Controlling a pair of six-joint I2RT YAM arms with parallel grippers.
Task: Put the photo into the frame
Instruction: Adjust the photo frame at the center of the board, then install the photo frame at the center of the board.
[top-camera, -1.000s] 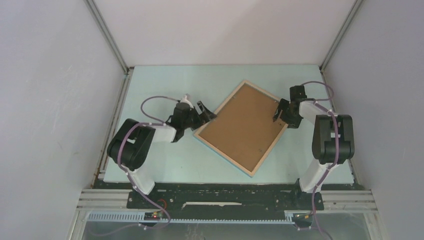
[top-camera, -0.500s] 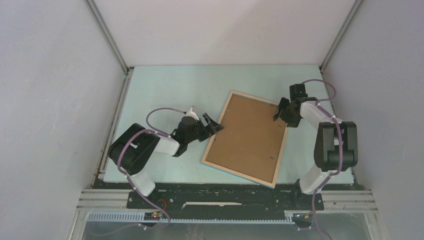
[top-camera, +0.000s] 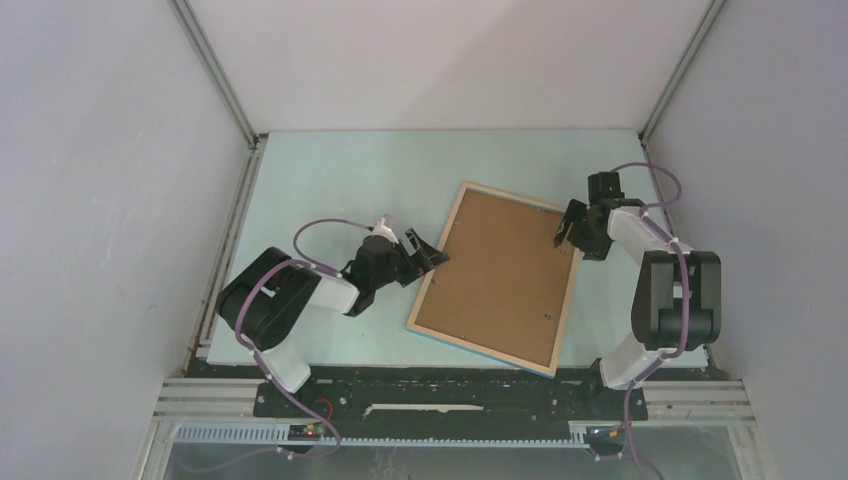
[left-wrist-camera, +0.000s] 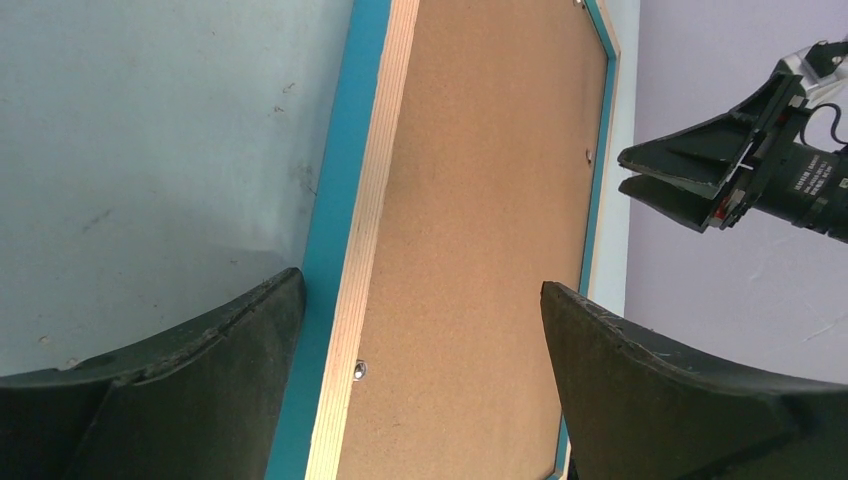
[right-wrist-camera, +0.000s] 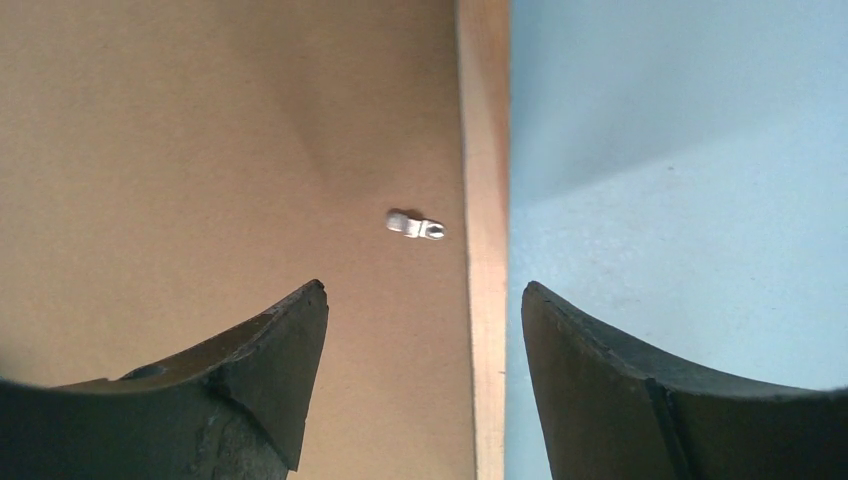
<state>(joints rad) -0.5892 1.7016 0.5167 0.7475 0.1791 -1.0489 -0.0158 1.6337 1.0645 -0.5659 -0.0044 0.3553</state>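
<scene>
The frame (top-camera: 480, 350) lies back-up on the table, its light wood rim (left-wrist-camera: 375, 200) edged in blue. A brown backing board (top-camera: 498, 275) fills it. The photo is hidden or out of view. My left gripper (top-camera: 436, 254) is open at the frame's left long side. In the left wrist view that gripper (left-wrist-camera: 420, 283) straddles the rim, one finger over the table and one over the board. My right gripper (top-camera: 563, 230) is open at the upper right side. In the right wrist view it (right-wrist-camera: 423, 286) spans the wood rim (right-wrist-camera: 485, 150), holding nothing.
A small metal tab (right-wrist-camera: 415, 225) sits on the backing board (right-wrist-camera: 200, 150) close to the rim, and another fastener (left-wrist-camera: 360, 370) shows near the left rim. Grey walls enclose the pale blue table (top-camera: 330, 180) on three sides. The frame's lower corner is near the front edge.
The frame has turned counter-clockwise from a diamond pose to nearly upright, mostly in the first half second. The left gripper followed its edge down; the right gripper shifted slightly right.
</scene>
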